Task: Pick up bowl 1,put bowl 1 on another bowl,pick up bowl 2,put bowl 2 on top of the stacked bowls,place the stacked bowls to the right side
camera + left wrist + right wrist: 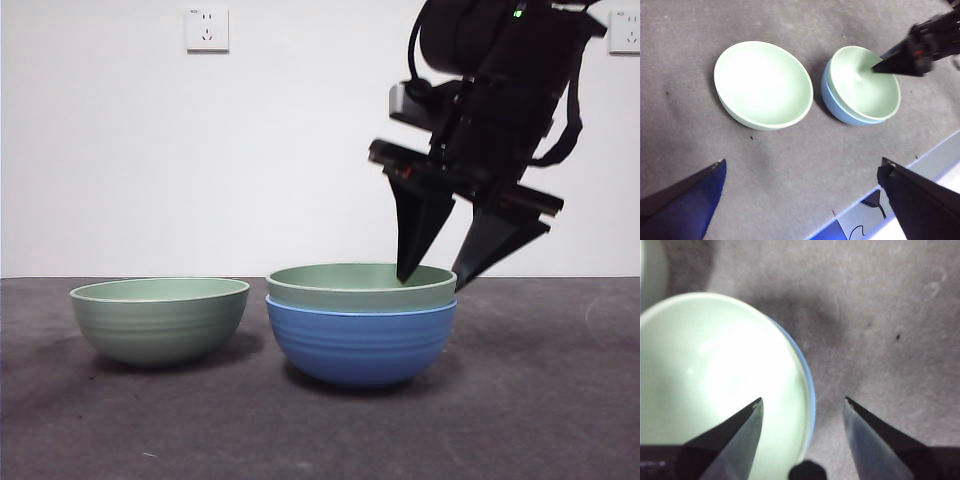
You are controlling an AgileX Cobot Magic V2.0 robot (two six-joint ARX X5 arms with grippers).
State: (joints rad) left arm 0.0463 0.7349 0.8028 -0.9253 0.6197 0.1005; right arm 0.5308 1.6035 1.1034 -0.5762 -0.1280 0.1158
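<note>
The blue bowl point(360, 345) stands mid-table with one pale green bowl point(360, 290) nested inside it. A second pale green bowl point(160, 318) sits alone on the table to their left, close beside them. My right gripper point(431, 283) is open and straddles the right rim of the nested pair. One jaw is inside the green bowl point(715, 375) and the other is outside the blue rim point(809, 385). My left gripper point(803, 160) hangs open high above the table and holds nothing. From there I see the lone green bowl point(762, 82) and the pair point(865, 82).
A dark grey cloth point(540, 400) covers the table. Its near edge point(920, 157) shows in the left wrist view, with a cable below it. A white wall with sockets point(207, 28) stands behind.
</note>
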